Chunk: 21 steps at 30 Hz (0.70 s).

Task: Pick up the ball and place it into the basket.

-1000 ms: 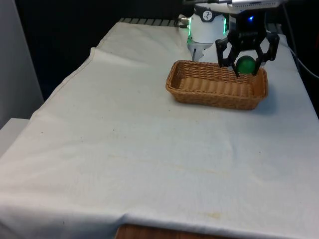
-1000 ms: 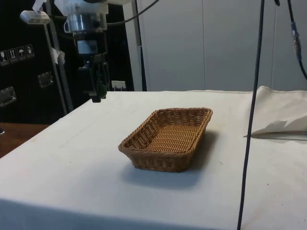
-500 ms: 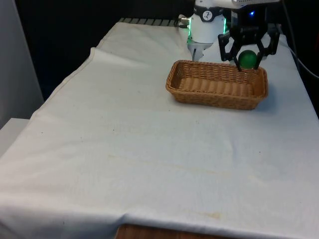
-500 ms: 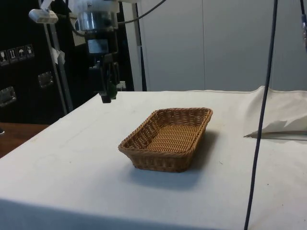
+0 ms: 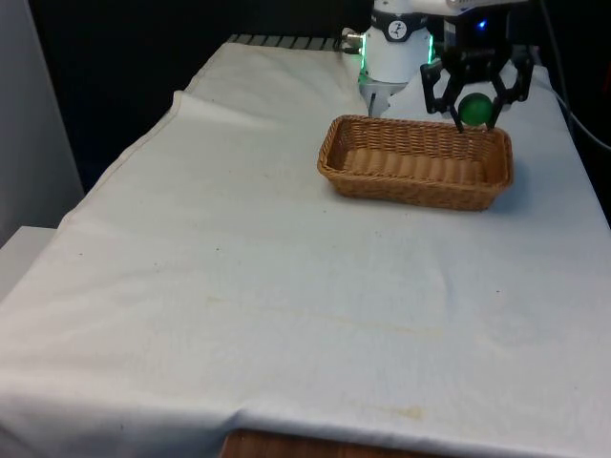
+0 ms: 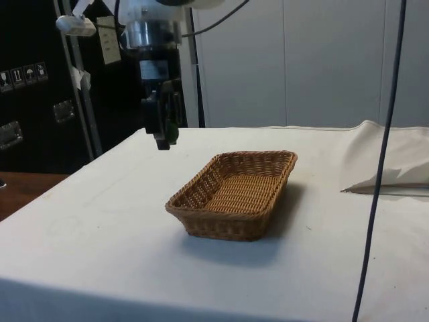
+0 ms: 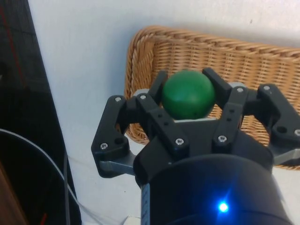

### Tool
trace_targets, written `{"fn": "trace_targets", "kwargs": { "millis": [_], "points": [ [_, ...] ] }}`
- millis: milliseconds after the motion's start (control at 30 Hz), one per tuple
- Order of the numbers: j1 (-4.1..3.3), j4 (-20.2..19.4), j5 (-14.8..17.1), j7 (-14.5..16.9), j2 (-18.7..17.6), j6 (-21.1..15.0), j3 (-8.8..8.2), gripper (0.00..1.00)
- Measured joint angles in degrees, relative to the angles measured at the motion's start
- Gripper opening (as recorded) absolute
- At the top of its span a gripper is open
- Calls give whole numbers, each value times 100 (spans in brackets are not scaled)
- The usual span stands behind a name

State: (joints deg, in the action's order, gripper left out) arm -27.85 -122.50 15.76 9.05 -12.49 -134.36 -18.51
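Ball: green ball (image 5: 475, 109) sits between the pincer's fingers, above the basket's near right end.
Pincer: gripper (image 5: 475, 111) clamped on the ball.
Basket: wicker basket (image 5: 416, 181) on the cloth.

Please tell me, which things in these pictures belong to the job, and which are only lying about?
For the job:
- ball, green, held in the pincer
- basket, wicker, nothing in it
- pincer, above the basket's near rim

Lying about:
- white cloth over the table
- cable hanging in the side view
- folded cloth beyond the basket in the side view
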Motion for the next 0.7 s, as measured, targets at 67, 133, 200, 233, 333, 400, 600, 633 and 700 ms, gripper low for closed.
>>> {"fn": "trace_targets", "kwargs": {
  "millis": [67, 133, 200, 233, 333, 400, 600, 633, 700],
  "points": [
    [0, -160, 0, -6, 92, -92, 29, 0],
    [0, -252, 0, -17, 149, -138, 46, 0],
    [0, -355, 0, -34, 201, -201, 69, 0],
    [0, -407, 0, -40, 229, -235, 80, 0],
    [0, -510, 0, -52, 275, -309, 97, 0],
    [0, -670, 0, -74, 338, -430, 120, 0],
    [0, -1020, 0, -109, 413, -728, 172, 0],
    [0, -1020, 0, -109, 413, -728, 172, 0],
    [0, -1112, 0, -120, 424, -808, 189, 0]
  ]
}}
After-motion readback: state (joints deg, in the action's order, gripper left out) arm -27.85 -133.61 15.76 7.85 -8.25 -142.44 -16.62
